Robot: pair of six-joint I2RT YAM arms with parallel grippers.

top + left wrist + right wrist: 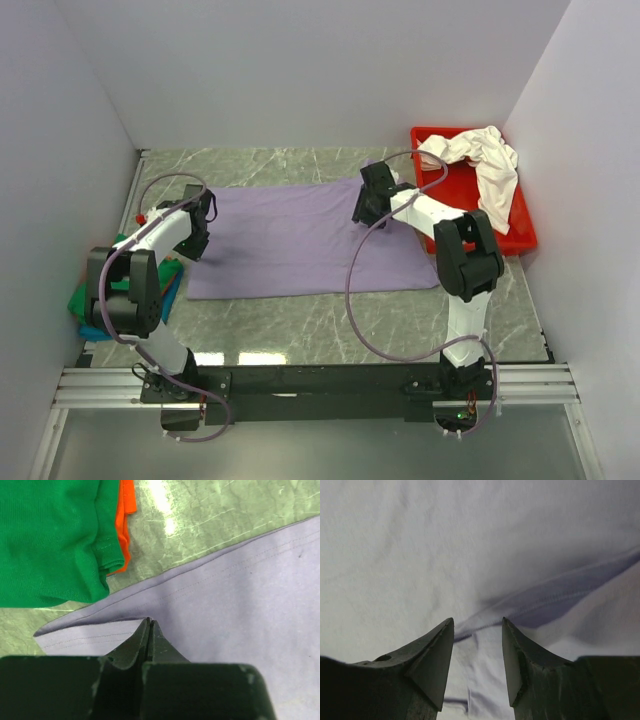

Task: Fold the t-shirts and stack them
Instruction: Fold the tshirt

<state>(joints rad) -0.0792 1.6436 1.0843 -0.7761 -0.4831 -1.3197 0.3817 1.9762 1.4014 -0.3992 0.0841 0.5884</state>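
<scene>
**Mia:** Where is the purple shirt (300,240)?

**Ben:** It lies spread flat on the worktop (300,330), between the two arms. The left hand (149,626) is pinched tight on its edge, where the hem is doubled over. The right hand (477,622) is partly open and holds nothing. It hangs just above a seam (560,592) on the far side.

**Mia:** What could go wrong?

**Ben:** The cloth is thin and soft. I think the left hand may have only the top layer. Then one layer would lift and the other would stay down, and the fold would come out crooked.

**Mia:** And the other hand?

**Ben:** If it shuts beside the seam and not on it, it could miss, or bunch the cloth into a lump. If only one side gets pulled, the shirt could slide on the shiny stone.

**Mia:** What is next to it?

**Ben:** A green shirt (50,540) sits on an orange shirt (125,525), folded, with thick stitched edges. They are near the left hand, so a wide swing might knock them.

**Mia:** And the white shirt (490,160)?

**Ben:** It is crumpled in the hard red tray (520,238), hanging over the rim.
</scene>
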